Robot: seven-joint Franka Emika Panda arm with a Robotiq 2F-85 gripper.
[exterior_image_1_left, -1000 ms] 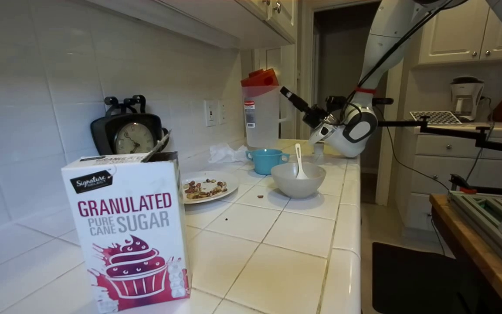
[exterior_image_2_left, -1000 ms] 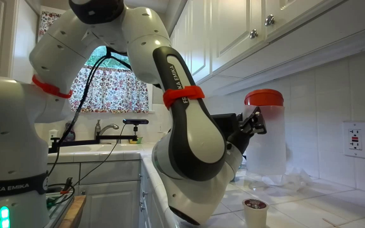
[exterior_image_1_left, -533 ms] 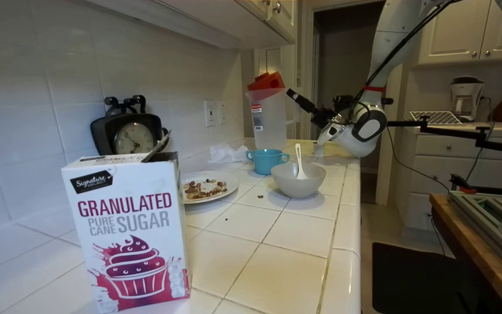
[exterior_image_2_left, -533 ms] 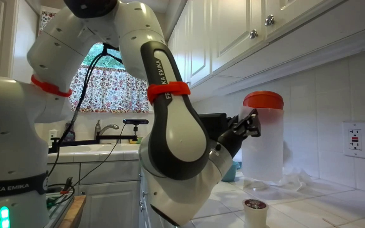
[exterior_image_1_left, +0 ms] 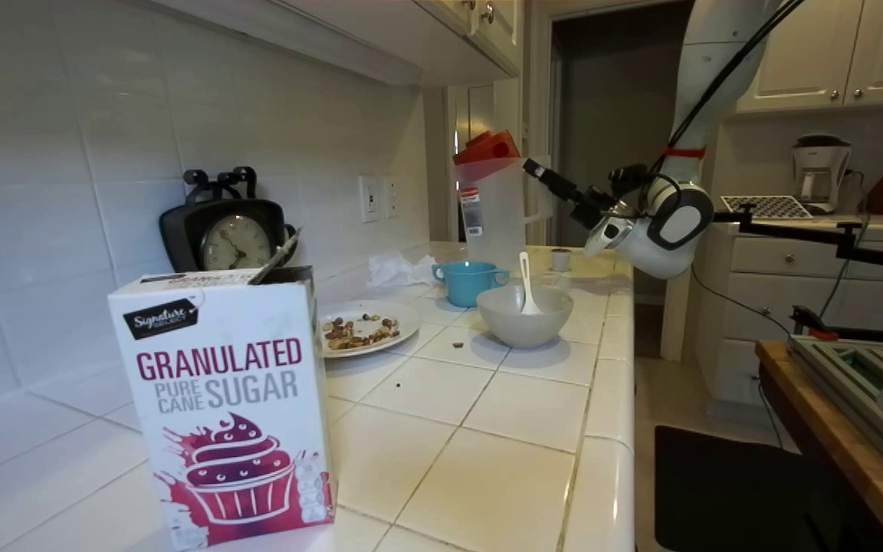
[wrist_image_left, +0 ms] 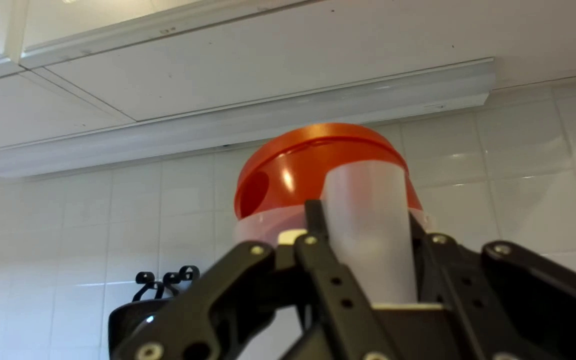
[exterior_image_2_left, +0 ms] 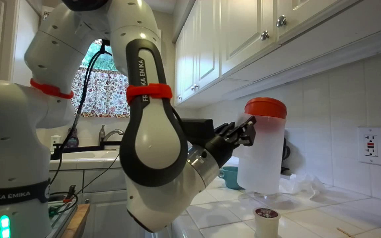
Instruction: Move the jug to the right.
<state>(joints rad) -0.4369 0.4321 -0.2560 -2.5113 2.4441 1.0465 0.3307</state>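
The jug (exterior_image_1_left: pixel 497 211), translucent white with a red-orange lid, leans slightly in both exterior views. My gripper (exterior_image_2_left: pixel 250 130) reaches it from the side and is shut on its handle. In the wrist view the handle (wrist_image_left: pixel 370 235) fills the gap between the fingers of the gripper (wrist_image_left: pixel 365 217), with the lid (wrist_image_left: pixel 288 172) behind it. The jug's base (exterior_image_2_left: pixel 258 190) appears raised a little off the counter in an exterior view. A bowl and a cup hide part of its lower end in an exterior view.
A blue two-handled cup (exterior_image_1_left: pixel 468 284) and a grey bowl (exterior_image_1_left: pixel 524 318) with a spoon stand near the jug. A small coffee pod (exterior_image_2_left: pixel 266 221) sits on the counter, with crumpled plastic (exterior_image_2_left: pixel 304 186) by the wall. Cabinets (exterior_image_2_left: pixel 243 39) overhang. A sugar box (exterior_image_1_left: pixel 227 406) and nut plate (exterior_image_1_left: pixel 369 326) are farther off.
The arm has carried the jug sideways, rightward in an exterior view where the sugar box shows and leftward where the outlet is nearer. It also sits slightly lower in the pictures. The grip stays the same.
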